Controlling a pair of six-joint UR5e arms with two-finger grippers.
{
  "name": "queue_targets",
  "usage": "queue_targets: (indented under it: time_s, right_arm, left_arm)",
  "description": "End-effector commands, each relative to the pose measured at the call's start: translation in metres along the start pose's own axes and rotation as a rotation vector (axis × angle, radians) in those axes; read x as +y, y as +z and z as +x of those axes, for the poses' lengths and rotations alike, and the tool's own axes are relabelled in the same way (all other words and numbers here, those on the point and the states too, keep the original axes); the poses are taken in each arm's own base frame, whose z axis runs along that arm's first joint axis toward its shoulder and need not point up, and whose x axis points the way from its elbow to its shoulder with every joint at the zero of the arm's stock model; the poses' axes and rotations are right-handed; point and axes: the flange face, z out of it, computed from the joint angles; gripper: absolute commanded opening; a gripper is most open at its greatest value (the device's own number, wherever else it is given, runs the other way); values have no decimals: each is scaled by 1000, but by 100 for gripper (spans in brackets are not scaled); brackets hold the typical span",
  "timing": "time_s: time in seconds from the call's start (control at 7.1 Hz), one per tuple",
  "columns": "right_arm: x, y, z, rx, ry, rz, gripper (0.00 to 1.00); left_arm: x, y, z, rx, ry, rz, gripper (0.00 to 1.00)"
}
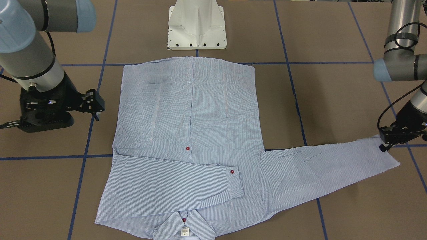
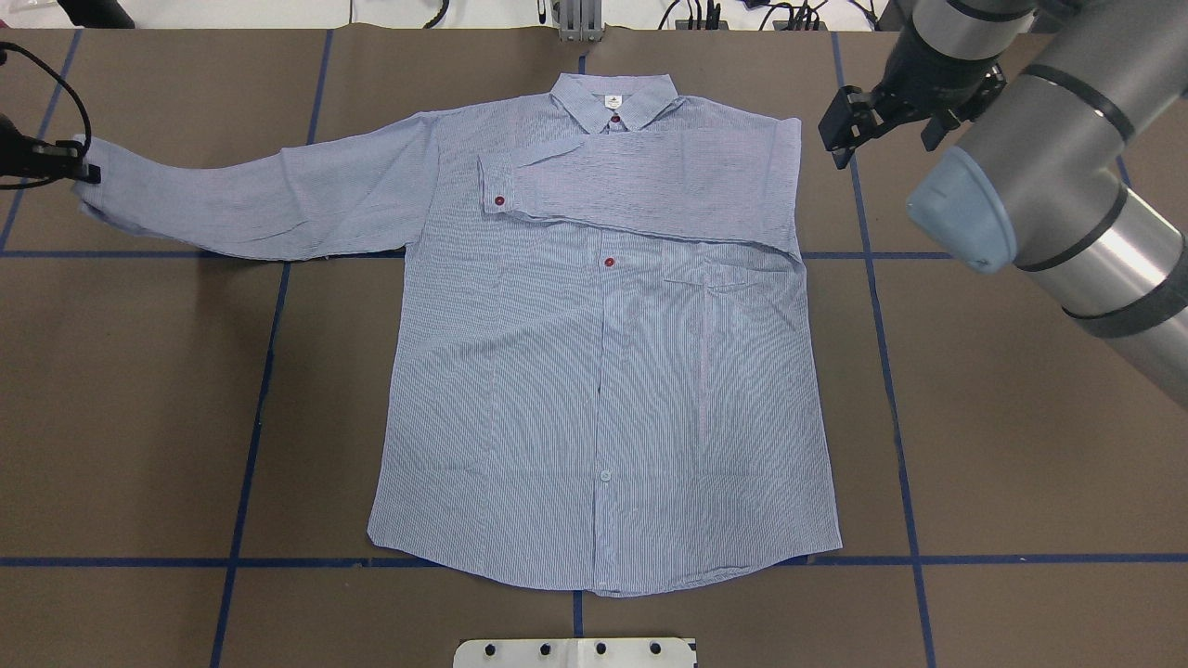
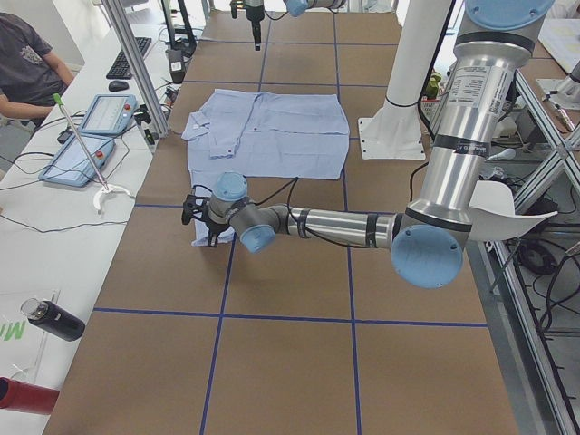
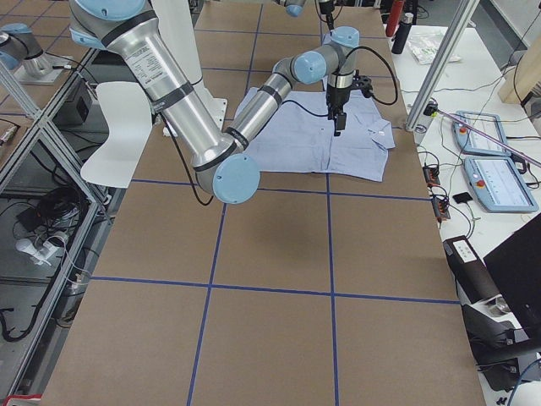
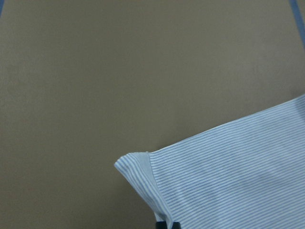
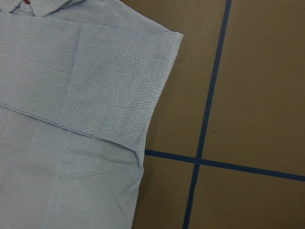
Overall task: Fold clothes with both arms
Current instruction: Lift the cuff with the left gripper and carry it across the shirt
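Fingers (image 1: pixel 383 148) of left gripper (image 1: pixel 384 146) pinch shirt (image 1: pixel 200 116) cuff, plainest front-on.

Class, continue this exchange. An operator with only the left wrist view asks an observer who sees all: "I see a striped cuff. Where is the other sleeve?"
Observer: The other sleeve lies folded across the shirt's chest, near the collar.
Operator: And the right tool?
Observer: The right tool is open, hanging beside the shirt, not over it.
Operator: Is my sleeve folded?
Observer: No, that sleeve lies stretched out sideways, the left tool pinching its cuff.
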Motion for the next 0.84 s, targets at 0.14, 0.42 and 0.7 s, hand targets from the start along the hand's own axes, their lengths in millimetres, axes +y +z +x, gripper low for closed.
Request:
queue_targets:
  time_s: [0.14, 0.42, 0.7]
  right_arm:
    - [45, 27, 115, 16, 45, -84, 100]
    - [77, 35, 204, 31, -52, -113, 100]
    - [83, 34, 224, 27, -42, -119, 100]
  left_arm:
    - [-82, -116, 166, -15, -69, -42, 0]
    - [-97, -130, 221, 28, -129, -22, 0]
    - [-69, -107, 337, 103, -221, -80, 0]
